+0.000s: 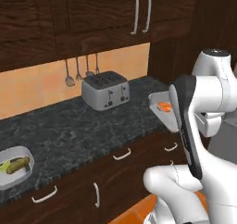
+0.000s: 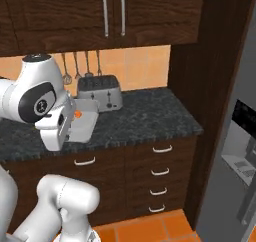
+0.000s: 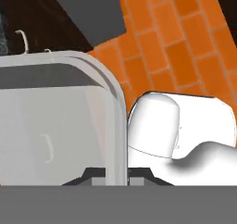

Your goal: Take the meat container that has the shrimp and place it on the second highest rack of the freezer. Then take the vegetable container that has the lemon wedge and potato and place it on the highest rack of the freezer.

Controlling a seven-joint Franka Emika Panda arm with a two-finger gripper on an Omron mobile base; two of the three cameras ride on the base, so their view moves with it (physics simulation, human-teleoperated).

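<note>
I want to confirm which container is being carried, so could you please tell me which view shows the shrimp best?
The left base view: the shrimp lies orange in the meat container, beside the arm. The right base view gives just an orange sliver at the arm's edge. The hand view shows the container's rim and grey inside, without a recognisable shrimp.

A home kitchen: dark wood wall cabinets (image 1: 92,15) with curved bar handles fill the top of the frame, and a speckled black stone bench (image 1: 78,130) runs across the middle above matching drawers (image 2: 160,178). A silver four-slot toaster (image 1: 105,90) stands at centre, utensils (image 1: 81,70) hang on the tan backsplash behind it, orange floor tiles (image 2: 150,231) show at the bottom, and the freezer (image 2: 235,186) rises at the right edge
</note>
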